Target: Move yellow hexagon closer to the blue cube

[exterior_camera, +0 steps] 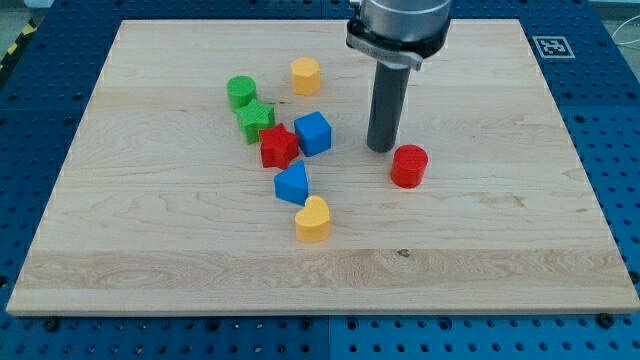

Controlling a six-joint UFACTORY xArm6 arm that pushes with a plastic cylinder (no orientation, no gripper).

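Note:
The yellow hexagon (305, 75) sits on the wooden board toward the view's top, left of centre. The blue cube (313, 133) lies below it, touching or nearly touching the red star (278, 147) on its left. My tip (380, 148) rests on the board to the right of the blue cube and just up-left of the red cylinder (408, 166). The tip touches no block. It stands well below and to the right of the yellow hexagon.
A green cylinder (241, 92) and a green star (256, 119) lie left of the hexagon and cube. A blue triangular block (292, 183) and a yellow heart (312, 220) lie below the cube. The board (520, 260) sits on a blue perforated table.

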